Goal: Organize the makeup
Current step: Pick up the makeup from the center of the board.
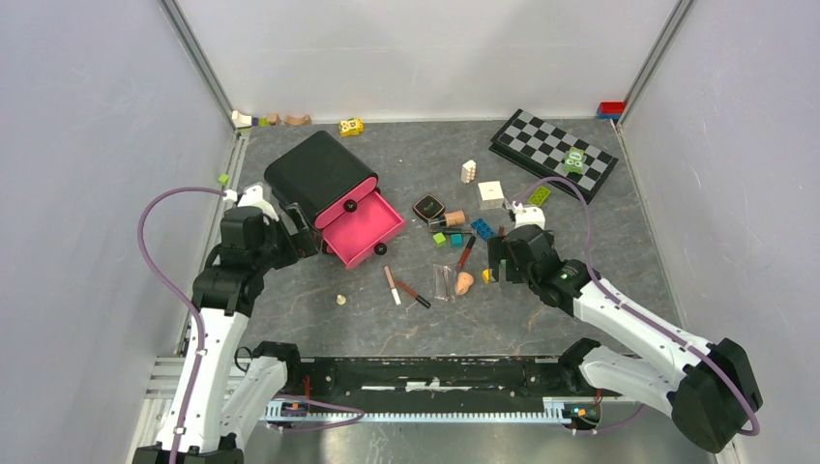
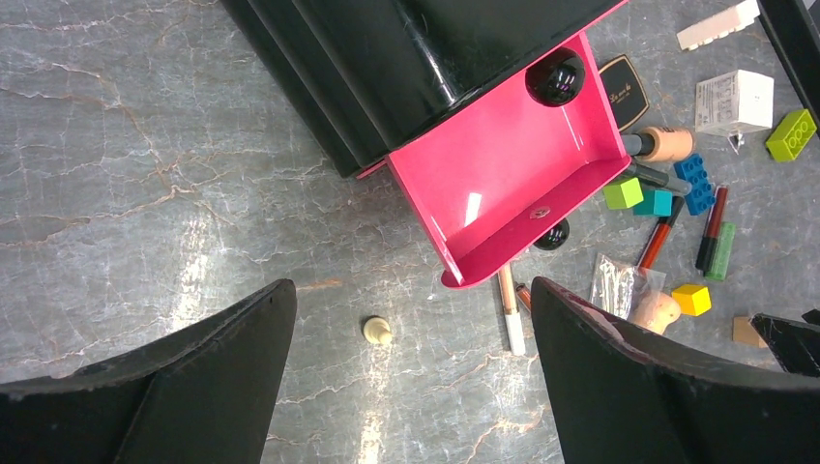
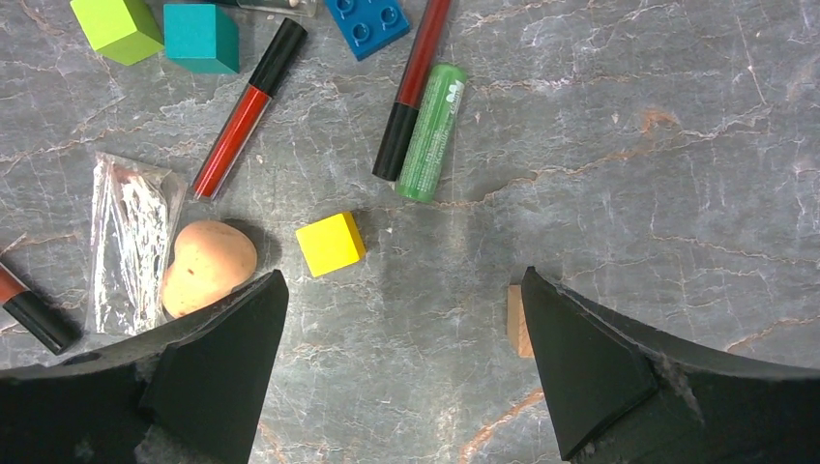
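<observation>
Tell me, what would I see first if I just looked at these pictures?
The bright pink drawer, pulled out of a black box left of the middle, just ahead of the open left gripper. Next, the jumble to its right: a red tube, green tube and yellow block lie by the open right gripper. A checkerboard sits in the far right corner.

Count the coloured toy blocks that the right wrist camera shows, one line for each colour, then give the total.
Lime green block: 1
Teal block: 1
Blue studded brick: 1
Yellow block: 1
Total: 4
Half-hidden tan piece: cannot tell its kind, not counted.
</observation>
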Robot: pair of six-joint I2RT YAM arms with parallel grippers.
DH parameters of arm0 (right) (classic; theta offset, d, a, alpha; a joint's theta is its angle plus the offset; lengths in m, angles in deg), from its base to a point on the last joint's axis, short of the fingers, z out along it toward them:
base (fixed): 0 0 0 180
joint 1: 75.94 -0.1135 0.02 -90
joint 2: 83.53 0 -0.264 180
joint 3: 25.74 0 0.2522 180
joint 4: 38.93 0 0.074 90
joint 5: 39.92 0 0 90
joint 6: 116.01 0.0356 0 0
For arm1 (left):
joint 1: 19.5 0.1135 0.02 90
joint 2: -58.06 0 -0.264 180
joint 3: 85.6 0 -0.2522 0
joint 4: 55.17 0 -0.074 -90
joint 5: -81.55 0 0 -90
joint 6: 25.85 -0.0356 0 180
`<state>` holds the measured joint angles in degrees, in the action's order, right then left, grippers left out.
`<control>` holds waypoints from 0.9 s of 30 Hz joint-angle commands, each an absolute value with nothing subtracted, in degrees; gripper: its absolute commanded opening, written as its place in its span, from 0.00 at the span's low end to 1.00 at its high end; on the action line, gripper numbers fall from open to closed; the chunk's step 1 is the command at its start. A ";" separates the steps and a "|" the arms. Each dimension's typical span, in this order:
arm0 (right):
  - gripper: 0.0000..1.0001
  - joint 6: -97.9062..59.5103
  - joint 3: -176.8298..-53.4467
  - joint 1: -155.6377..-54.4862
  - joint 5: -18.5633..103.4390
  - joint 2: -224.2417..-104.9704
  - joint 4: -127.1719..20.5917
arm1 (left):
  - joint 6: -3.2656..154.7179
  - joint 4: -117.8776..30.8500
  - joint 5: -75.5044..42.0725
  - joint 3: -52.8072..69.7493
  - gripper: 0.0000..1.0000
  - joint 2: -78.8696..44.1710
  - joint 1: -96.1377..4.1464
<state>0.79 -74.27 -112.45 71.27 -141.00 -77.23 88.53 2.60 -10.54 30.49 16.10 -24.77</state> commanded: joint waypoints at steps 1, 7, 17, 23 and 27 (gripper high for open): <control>0.98 -1.14 -75.64 -112.32 70.86 -141.27 -75.71 | 86.82 0.25 -11.27 30.89 0.97 16.05 -24.95; 0.98 -1.62 -77.12 -112.34 73.64 -142.49 -77.10 | 86.82 0.25 -11.40 30.89 0.97 15.61 -24.96; 0.98 -3.12 -78.68 -112.32 69.72 -144.37 -77.28 | 86.78 0.25 -11.52 30.81 0.97 15.28 -24.95; 0.92 -6.67 -77.27 -112.32 61.69 -144.11 -73.71 | 86.82 0.25 -11.52 30.89 0.97 15.28 -24.95; 0.90 -7.85 -76.60 -112.31 57.94 -144.65 -71.88 | 86.82 0.25 -11.53 30.81 0.97 15.16 -24.95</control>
